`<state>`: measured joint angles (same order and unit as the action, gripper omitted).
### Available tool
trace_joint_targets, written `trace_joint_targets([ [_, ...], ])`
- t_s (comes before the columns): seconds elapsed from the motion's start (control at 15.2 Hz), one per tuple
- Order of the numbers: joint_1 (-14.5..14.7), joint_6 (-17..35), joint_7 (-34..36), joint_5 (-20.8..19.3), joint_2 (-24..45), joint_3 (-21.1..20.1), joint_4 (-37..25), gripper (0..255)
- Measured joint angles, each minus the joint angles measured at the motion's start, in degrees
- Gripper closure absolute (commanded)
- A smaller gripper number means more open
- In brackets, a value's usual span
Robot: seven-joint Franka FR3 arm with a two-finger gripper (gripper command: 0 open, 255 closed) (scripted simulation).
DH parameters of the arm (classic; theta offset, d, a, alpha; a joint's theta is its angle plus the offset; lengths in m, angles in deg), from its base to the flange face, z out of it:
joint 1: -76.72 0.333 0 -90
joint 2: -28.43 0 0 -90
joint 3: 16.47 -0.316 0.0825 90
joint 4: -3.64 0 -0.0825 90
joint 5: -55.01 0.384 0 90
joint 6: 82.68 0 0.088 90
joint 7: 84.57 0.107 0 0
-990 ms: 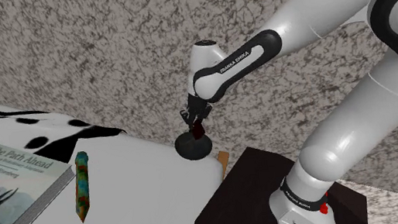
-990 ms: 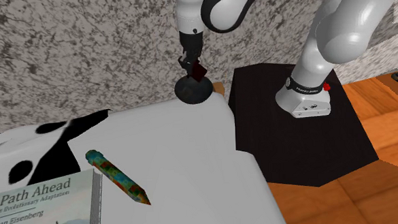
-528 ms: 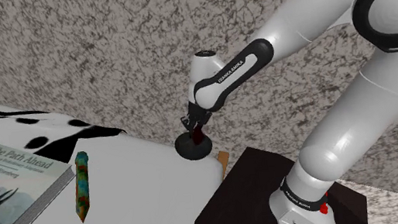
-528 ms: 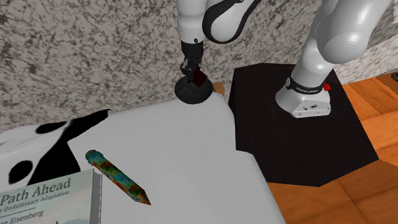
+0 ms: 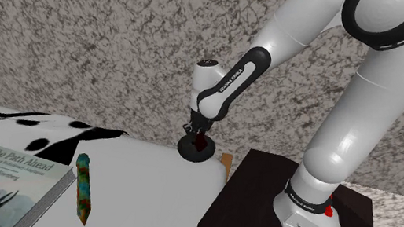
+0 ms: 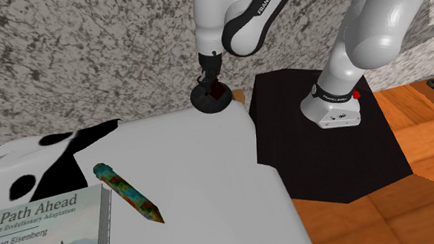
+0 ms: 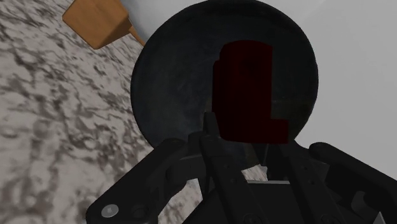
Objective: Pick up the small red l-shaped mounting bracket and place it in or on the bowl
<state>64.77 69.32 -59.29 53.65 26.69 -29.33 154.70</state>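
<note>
Wrist view: we saw the gripper (image 7: 236, 141) closed narrowly on the dark red bracket (image 7: 245, 89), hanging just over the black bowl (image 7: 172, 76). We judged the placing step underway; next it needed opening to release.

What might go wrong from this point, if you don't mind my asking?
1. The bowl sits at the white surface's corner; a nudge from the claw might push it off.
2. The red bracket, clasped in the claw, hangs off-centre over the bowl and might catch the rim when dropped.
</note>
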Motion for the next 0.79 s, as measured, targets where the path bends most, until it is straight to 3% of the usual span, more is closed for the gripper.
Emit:
trace_joint_targets([
  [0.2,0.0,0.1,0.0,0.0,0.0,0.0,0.0,255],
  [0.26,0.0,0.1,0.0,0.0,0.0,0.0,0.0,0],
  [0.66,0.0,0.1,0.0,0.0,0.0,0.0,0.0,0],
  [0.79,0.1,-2.5,-0.8,0.9,-2.0,0.1,-0.6,0],
])
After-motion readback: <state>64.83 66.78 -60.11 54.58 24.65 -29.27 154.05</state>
